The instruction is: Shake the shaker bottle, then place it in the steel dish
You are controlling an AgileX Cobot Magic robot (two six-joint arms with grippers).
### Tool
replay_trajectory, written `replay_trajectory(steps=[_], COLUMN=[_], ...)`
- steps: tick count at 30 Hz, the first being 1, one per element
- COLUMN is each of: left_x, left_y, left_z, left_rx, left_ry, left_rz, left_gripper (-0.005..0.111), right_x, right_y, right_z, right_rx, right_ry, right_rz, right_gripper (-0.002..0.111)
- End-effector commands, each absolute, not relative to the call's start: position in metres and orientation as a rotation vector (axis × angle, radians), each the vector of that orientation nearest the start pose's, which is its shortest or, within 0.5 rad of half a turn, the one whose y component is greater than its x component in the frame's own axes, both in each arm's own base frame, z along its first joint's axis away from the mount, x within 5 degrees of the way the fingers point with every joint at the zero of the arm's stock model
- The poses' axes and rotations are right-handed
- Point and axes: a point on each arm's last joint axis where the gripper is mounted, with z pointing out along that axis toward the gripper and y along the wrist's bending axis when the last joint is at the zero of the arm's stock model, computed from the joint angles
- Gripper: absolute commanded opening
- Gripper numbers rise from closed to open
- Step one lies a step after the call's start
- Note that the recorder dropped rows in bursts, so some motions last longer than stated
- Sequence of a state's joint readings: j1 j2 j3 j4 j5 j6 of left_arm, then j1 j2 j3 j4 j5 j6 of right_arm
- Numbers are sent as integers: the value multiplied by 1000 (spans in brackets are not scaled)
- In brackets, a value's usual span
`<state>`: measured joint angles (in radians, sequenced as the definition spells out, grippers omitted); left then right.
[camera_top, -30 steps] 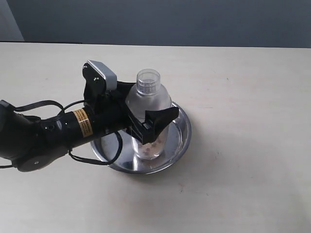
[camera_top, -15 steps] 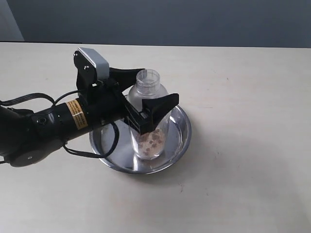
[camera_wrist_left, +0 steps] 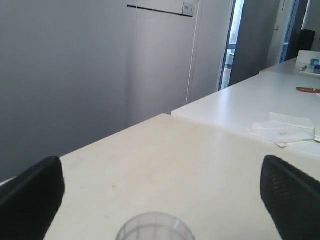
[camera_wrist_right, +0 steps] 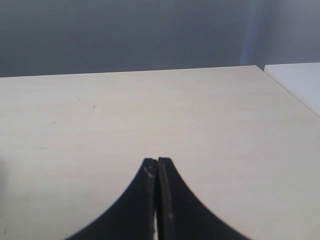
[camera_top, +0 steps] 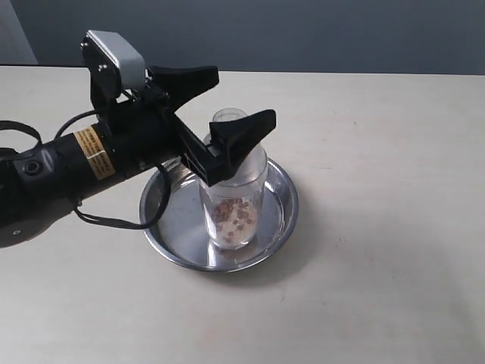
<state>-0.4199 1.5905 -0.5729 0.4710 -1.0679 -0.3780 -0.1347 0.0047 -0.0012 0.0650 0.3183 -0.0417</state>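
While the shaker bottle (camera_top: 235, 216) stood upright at mid-frame inside the steel dish (camera_top: 282, 216), brownish bits lay low in it. Dish sat on the pale bench (camera_top: 379, 288). Left pincer (camera_top: 244, 95) reached from the left edge, fingers spread wide above the bottle's shoulders, clamped on nothing. Left wrist view: clear cap (camera_wrist_left: 155, 229) at bottom centre, well apart from both fingers. Right pincer (camera_wrist_right: 157, 161): fingers pressed together, nothing between them, bench beyond.

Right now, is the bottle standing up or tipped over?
Standing up. The shaker bottle rests on its base inside the steel dish, cap on top, brown bits lying low.
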Motion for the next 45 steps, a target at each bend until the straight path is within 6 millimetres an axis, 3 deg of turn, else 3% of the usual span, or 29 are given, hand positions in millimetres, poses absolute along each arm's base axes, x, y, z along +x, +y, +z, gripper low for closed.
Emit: replay_trajectory(steps=[1, 5, 13, 17, 23, 28, 37, 41, 45], left_x=[250, 241, 193, 156, 106, 81, 65, 58, 50], left_y=[-142, -125, -84, -58, -29, -11, -3, -5, -11], left_z=[247, 272, 319, 330, 307, 293, 292, 273, 249], left_rx=[520, 544, 464, 360, 245, 106, 86, 72, 199], left_ry=[1385, 1365, 1531, 1600, 1665, 1781, 1742, 1751, 1726], left_rz=[-709, -626, -355, -239, -164, -140, -120, -197, -229], left_gripper=[104, 94, 23, 0, 0, 0, 0, 0, 0], right_x=[54, 54, 54, 54, 54, 54, 54, 54, 54], right_y=[-6, -6, -6, -6, -6, -6, -6, -6, -6], right_z=[186, 186, 186, 186, 186, 186, 186, 186, 186], right_rx=[126, 126, 126, 126, 126, 126, 126, 126, 126], right_ry=[1783, 1783, 1783, 1783, 1783, 1783, 1783, 1783, 1783], right_rz=[-68, -68, -68, -68, -68, -68, -68, -68, -68], right_gripper=[-1, -1, -1, -1, -1, -1, -1, -1, -1])
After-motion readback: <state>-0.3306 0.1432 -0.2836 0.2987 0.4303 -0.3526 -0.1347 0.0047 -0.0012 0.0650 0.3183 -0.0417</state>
